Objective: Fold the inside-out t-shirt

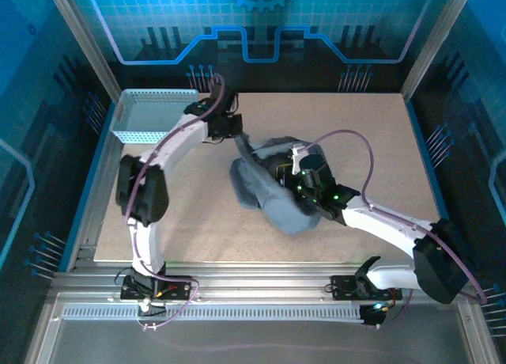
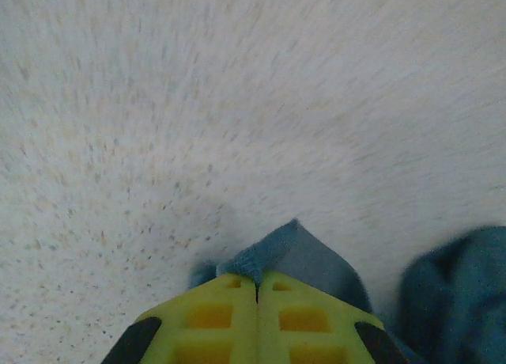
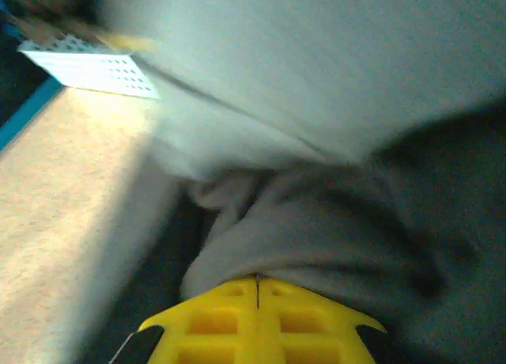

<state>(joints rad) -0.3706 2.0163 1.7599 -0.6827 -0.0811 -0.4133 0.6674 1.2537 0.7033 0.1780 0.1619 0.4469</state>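
Observation:
The inside-out t-shirt (image 1: 273, 194) is a blue-grey bunched heap in the middle of the table. My left gripper (image 1: 237, 136) is at its far left end. In the left wrist view the yellow fingers (image 2: 213, 316) are pressed together on a pointed corner of the cloth (image 2: 304, 249), well above the tabletop. My right gripper (image 1: 299, 164) is on top of the heap. In the right wrist view that gripper (image 3: 258, 282) is shut on a thick grey fold of the t-shirt (image 3: 316, 229), and more cloth hangs blurred above it.
A light blue mesh basket (image 1: 150, 115) stands at the table's far left corner, close to the left arm's elbow; its perforated wall (image 3: 87, 67) also appears in the right wrist view. Bare beige tabletop (image 1: 379, 142) lies to the right and in front of the heap.

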